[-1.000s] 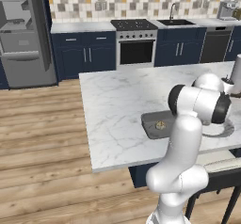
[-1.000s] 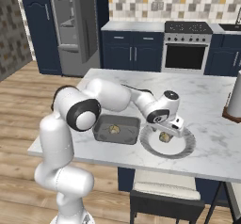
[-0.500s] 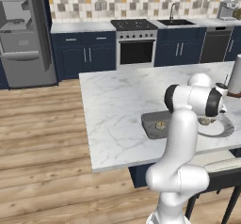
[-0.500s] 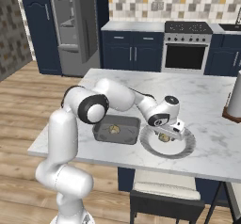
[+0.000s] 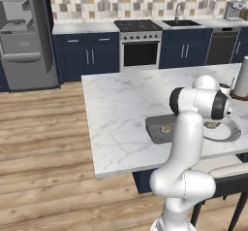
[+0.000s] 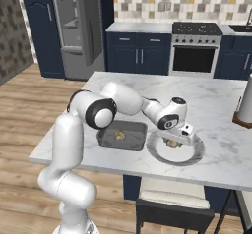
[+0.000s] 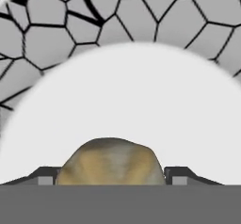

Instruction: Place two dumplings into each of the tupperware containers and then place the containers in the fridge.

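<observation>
Dumpling in hand: a tan lump (image 7: 109,161) sits between the two finger tips, on the pale round plate (image 7: 141,100)
Claw: gripper (image 7: 109,180) set wide, a tip close on either flank of the dumpling; whether the pads press it yet, cannot tell
Handling: judged light and soft, with a crinkled top that would tear or squash under a hard pinch; best taken low across the plump middle with gentle force
Slip risk: rounded sides may squirt out if the grip sits too high
Plate: pale grey round plate (image 6: 193,155) on the marble island (image 6: 211,100), just beside the tray, with the gripper (image 6: 178,140) lowered onto it
Tupperware container: dark grey tray (image 6: 106,138) with one dumpling (image 6: 119,135) already inside; the same tray (image 5: 155,128) and dumpling (image 5: 165,128) show from the other side
Fridge: tall grey fridge (image 5: 26,36) standing open across the kitchen, well apart from the island
Progress: early, judged; filling of the tray not yet complete
</observation>
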